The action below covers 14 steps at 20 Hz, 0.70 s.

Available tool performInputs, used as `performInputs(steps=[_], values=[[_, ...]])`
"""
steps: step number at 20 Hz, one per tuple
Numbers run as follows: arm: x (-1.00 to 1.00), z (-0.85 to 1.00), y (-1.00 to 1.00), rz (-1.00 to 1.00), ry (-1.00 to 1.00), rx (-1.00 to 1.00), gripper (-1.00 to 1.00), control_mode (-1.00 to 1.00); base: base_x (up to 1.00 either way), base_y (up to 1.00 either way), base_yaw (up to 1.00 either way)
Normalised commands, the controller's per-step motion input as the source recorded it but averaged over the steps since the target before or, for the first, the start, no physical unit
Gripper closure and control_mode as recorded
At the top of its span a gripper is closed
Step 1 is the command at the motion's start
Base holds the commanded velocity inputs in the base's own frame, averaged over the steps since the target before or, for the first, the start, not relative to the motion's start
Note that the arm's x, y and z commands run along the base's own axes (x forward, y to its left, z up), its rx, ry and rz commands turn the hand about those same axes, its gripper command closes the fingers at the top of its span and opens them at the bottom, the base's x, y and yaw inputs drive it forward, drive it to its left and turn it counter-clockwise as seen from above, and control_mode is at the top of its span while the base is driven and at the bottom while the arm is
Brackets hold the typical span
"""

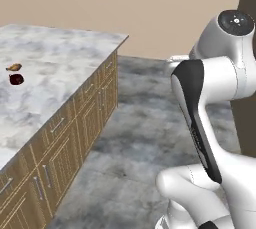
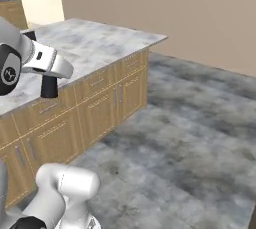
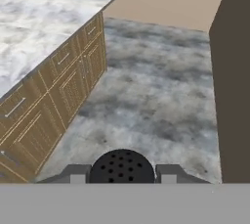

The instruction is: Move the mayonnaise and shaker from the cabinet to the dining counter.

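Your tool (image 3: pixel 122 176) grips the shaker (image 3: pixel 122 168) between both fingers, beside the tabletop (image 3: pixel 34 27); dark red item (image 1: pixel 16 79) sits on that tabletop.

The desk (image 1: pixel 60 58) runs along the left with drawers (image 1: pixel 55 143) under its edge, two small items, a round one (image 1: pixel 16 79) and another (image 1: pixel 14 67) just behind it, sit on top, and open floor (image 1: pixel 145 123) spreads to its right.
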Motion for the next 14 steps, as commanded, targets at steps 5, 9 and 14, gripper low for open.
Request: performInputs(steps=[5, 9, 14], values=[[0.0, 0.0, 0.0, 0.0, 0.0, 0.0, 1.0, 1.0, 0.87, -0.54, 0.54], [0.0, 0.0, 0.0, 0.0, 0.0, 0.0, 1.0, 1.0, 0.87, -0.6, 0.51], [0.0, 0.0, 0.0, 0.0, 0.0, 0.0, 1.0, 1.0, 0.95, -0.55, 0.49]])
